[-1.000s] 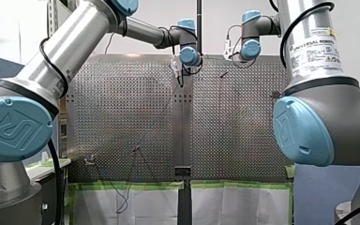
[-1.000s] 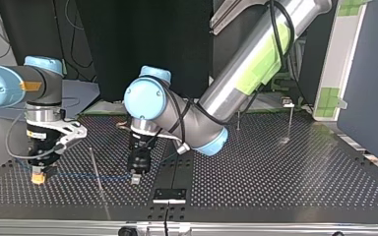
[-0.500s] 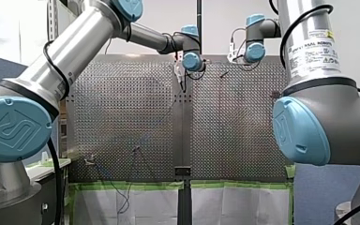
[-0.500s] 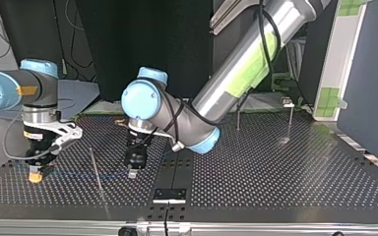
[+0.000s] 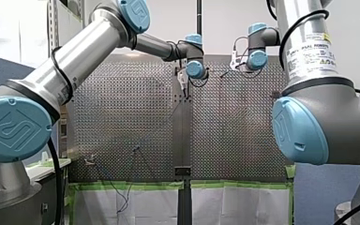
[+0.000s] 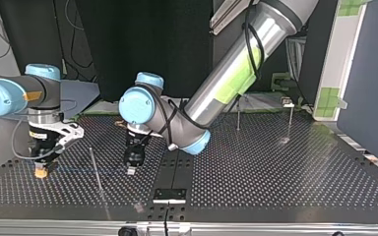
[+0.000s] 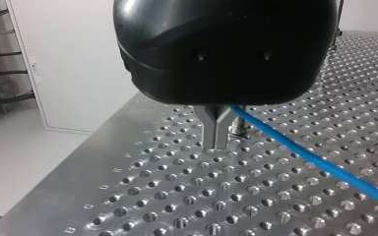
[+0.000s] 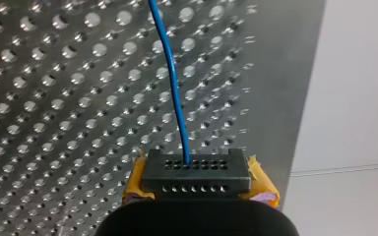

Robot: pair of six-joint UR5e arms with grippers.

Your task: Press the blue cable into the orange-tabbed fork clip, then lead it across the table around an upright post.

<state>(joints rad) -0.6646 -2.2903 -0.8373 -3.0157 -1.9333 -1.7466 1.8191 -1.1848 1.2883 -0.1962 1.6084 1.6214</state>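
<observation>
A thin blue cable runs low over the perforated table between my two grippers. In the top view my right gripper, with yellow pads, stands at the left. In its wrist view it is shut on the blue cable, which leads away ahead of it. My left gripper hangs black near the middle, just above the table. Its metal fingers are pressed together and the cable trails off beside them. A thin upright post stands between the grippers. I cannot make out the orange-tabbed clip.
Two more upright posts stand at the top view's far right. A black block sits at that view's near table edge. In the front view two small fixtures sit on the near part of the table.
In the top view my left gripper has shifted slightly left and away from the camera. My right gripper has come down a little and moved away too. The cable stays held between them.
</observation>
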